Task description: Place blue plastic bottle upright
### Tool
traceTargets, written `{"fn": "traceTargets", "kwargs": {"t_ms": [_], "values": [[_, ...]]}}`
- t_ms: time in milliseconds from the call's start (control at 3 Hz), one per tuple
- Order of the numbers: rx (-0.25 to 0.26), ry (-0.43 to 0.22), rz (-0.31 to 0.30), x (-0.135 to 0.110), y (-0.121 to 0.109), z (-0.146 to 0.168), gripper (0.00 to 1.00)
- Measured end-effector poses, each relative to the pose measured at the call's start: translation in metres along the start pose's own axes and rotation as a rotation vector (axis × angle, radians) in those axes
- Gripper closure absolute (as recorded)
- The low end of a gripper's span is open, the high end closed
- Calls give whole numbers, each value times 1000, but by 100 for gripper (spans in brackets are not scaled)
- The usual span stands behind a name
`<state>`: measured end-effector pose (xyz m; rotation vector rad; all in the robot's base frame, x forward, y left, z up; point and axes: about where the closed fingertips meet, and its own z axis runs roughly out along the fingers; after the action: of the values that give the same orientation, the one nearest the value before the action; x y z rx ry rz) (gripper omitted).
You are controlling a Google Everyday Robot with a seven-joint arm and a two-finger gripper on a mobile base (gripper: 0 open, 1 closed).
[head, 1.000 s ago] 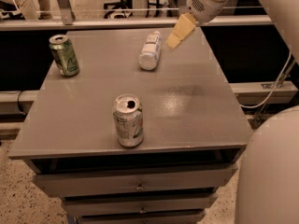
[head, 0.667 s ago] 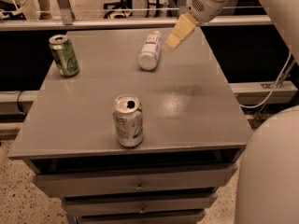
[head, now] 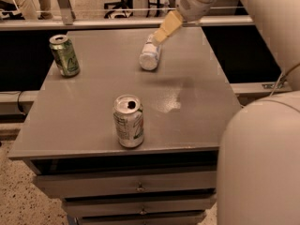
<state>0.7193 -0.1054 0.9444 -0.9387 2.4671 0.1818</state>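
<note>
Grey table (head: 197,102) looks smooth and shiny, so a round thing nudged off-centre could roll toward an edge. Reaching in from the upper right, the big pale arm (head: 267,18) slopes down and leftward over the table's far side. Two cans stand well apart from the work, the white-and-green can (head: 128,121) near the front and the green can (head: 64,55) at far left. On its side at the far middle lies the bottle (head: 150,54); a glancing touch would likely spin it. At its far end hangs the gripper (head: 164,29), touching or just above, I cannot tell which, but it is open.
</note>
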Motion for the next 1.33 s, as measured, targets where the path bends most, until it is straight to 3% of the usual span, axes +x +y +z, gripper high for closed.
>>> {"fn": "traceTargets", "kwargs": {"t_ms": [333,667,1333], "values": [[46,-46,138,-41,-8,27,0],[91,-40,287,-72,-8,51,0],[96,88,521,-84,22,113,0]]}}
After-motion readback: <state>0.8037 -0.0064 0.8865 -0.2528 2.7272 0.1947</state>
